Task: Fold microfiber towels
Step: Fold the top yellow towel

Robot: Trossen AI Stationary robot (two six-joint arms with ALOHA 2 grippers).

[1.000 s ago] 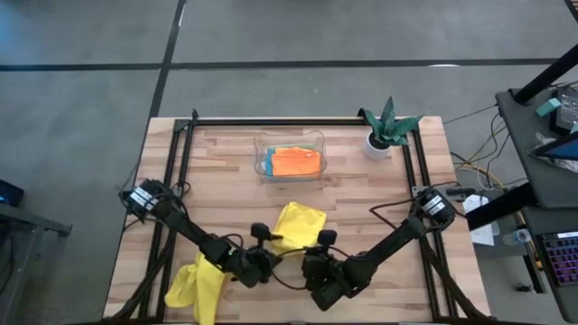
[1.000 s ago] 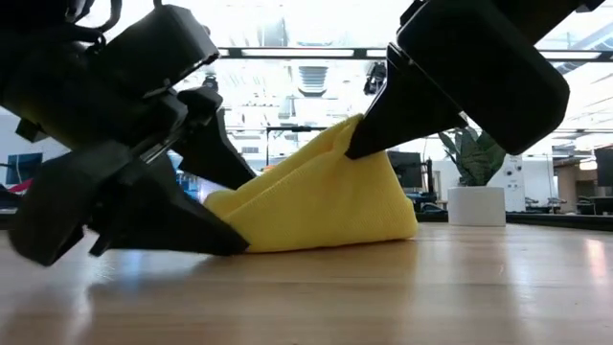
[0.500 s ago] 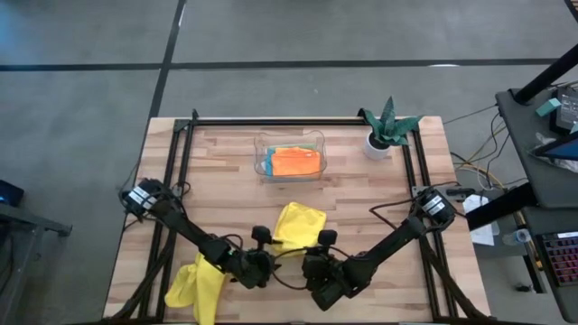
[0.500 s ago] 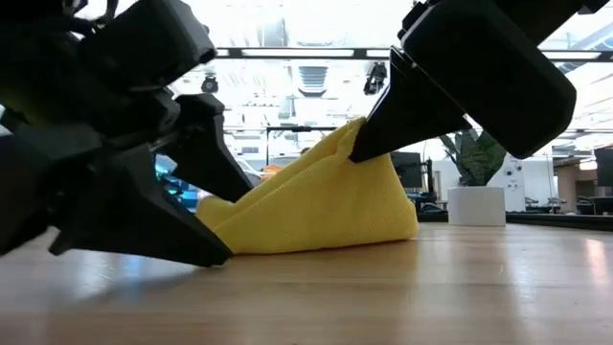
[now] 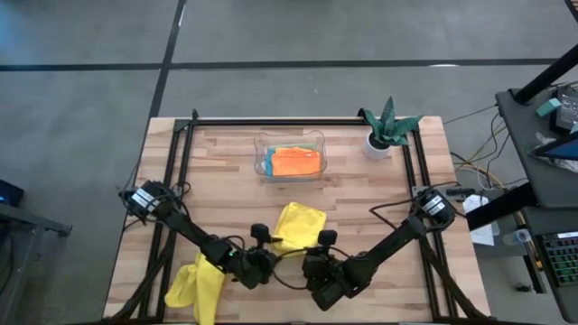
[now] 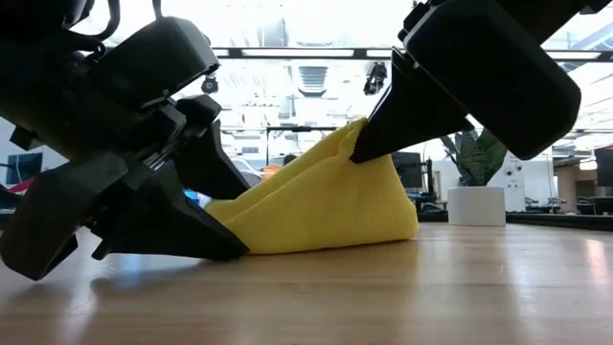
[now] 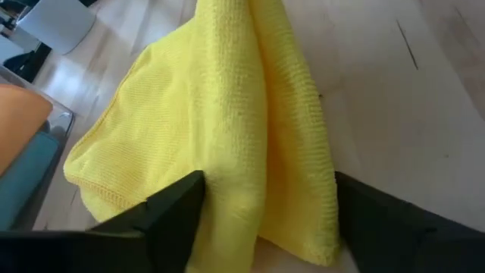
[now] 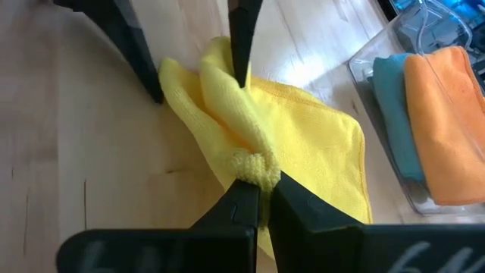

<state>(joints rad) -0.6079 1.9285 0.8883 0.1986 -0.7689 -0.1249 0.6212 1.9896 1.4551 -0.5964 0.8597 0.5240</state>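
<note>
- Yellow towel (image 5: 298,226) sits low-centre in my high view, long axis running toward the upper right; left gripper (image 5: 263,255) and right gripper (image 5: 318,256) at its lower edge.
- Low view: right fingers (image 6: 383,120) pinch its raised peak.
- Left wrist view: my spread fingers (image 7: 170,212) straddle a fold.

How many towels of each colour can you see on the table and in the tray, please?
Yellow: 2, one in the middle, one at the table's near left edge
Orange: 1, in the tray
Blue: 1, in the tray
Total: 4 towels visible
</note>
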